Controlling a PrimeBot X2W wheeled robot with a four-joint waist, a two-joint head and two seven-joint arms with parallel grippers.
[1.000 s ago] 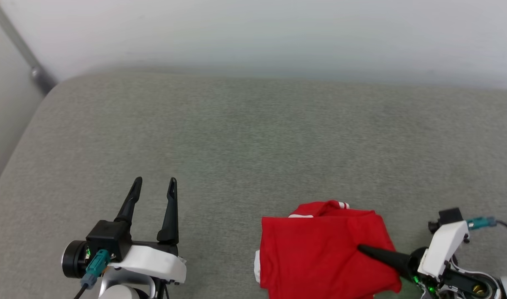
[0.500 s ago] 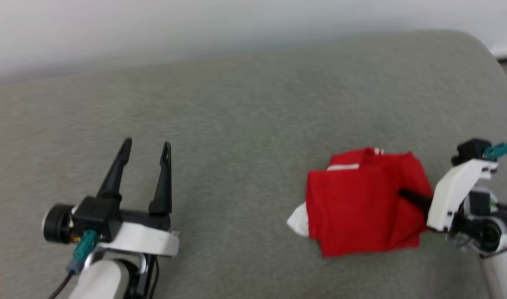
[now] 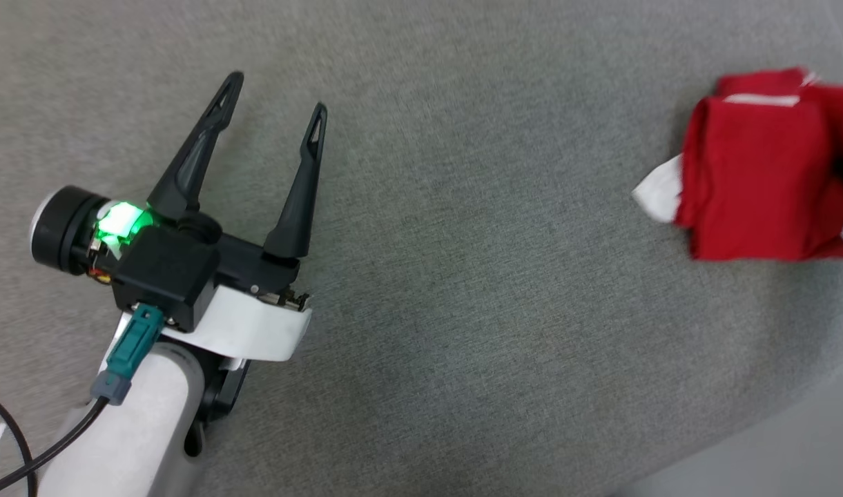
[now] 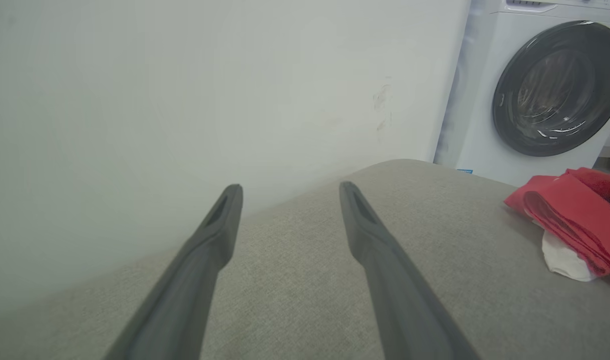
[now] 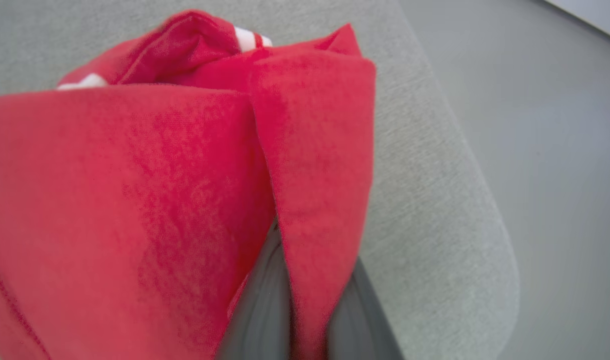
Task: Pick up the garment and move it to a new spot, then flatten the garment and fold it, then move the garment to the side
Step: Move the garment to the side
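Folded red garment (image 3: 752, 166), white sleeve poking out, rests on grey cushion (image 3: 462, 276).

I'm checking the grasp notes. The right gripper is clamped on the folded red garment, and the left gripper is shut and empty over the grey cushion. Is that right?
One thing is wrong. The left gripper is open, not shut: the head view shows its two fingers spread apart with nothing between them. The rest holds: the right gripper is clamped on the folded red garment, and the left one is empty over the grey cushion.

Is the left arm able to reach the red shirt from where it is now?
Probably yes: bare grey cushion lies between the open left tool and the shirt, though the gap is wide.
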